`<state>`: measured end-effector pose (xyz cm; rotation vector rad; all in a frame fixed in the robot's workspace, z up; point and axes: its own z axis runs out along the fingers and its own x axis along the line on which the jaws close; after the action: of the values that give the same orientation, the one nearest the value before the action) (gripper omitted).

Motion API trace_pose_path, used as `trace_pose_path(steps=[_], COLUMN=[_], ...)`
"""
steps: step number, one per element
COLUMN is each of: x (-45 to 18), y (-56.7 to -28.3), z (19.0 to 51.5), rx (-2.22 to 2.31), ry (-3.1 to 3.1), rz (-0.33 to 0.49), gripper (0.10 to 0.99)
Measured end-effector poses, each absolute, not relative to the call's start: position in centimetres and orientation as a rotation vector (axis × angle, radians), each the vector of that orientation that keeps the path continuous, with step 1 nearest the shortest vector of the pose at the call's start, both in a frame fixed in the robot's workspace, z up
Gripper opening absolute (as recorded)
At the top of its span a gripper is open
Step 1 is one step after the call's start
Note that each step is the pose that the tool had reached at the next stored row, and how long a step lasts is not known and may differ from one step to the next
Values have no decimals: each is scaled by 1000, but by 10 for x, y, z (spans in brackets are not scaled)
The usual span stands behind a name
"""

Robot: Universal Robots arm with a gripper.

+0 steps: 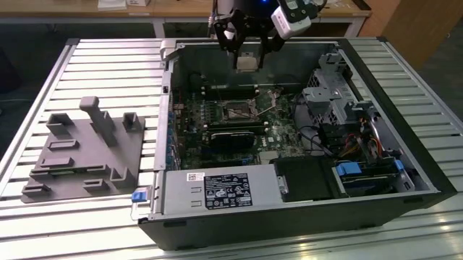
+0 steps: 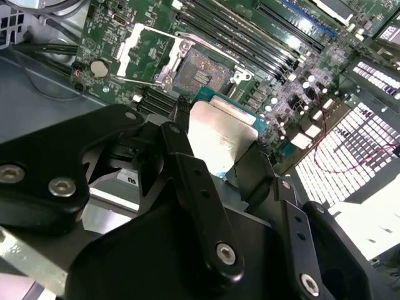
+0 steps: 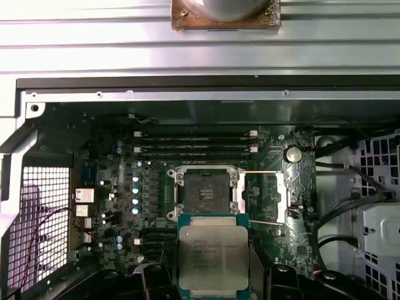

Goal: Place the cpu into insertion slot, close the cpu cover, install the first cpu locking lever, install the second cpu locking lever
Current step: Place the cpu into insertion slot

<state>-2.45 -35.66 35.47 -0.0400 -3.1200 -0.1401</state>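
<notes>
The black fingers (image 2: 194, 181) of the gripper (image 2: 222, 144) are closest. They are pressed against two sides of the cpu (image 2: 222, 140) and hold it tight. The chip's shiny top faces up, and a thin green edge shows all around it in the first wrist view (image 3: 212, 256).

The hand (image 1: 246, 58) hangs over the open case (image 1: 289, 222), near its far wall. The chip touches only the fingers, and there is air on every side of it.

Below the hand lies the slot (image 3: 205, 190), a dark square with a metal rim on the green board (image 3: 294, 237). It is open, and there is a gap between it and the chip. The cover (image 2: 132, 44) is flipped up beside the slot, away from the hole. Two thin levers (image 3: 262, 172) are swung out on that same side. On another side of the slot run long black memory slots (image 3: 194, 147), close to its rim.

Well off to the side of the hand, a grey stand (image 1: 79, 157) sits on the ribbed table (image 1: 108, 59).
</notes>
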Motion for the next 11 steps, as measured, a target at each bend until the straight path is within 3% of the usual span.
trace_pose_path(steps=[11], x=[-24], y=[-353], z=[343], rx=[-40], ry=[-3122], rz=[-108], gripper=[537])
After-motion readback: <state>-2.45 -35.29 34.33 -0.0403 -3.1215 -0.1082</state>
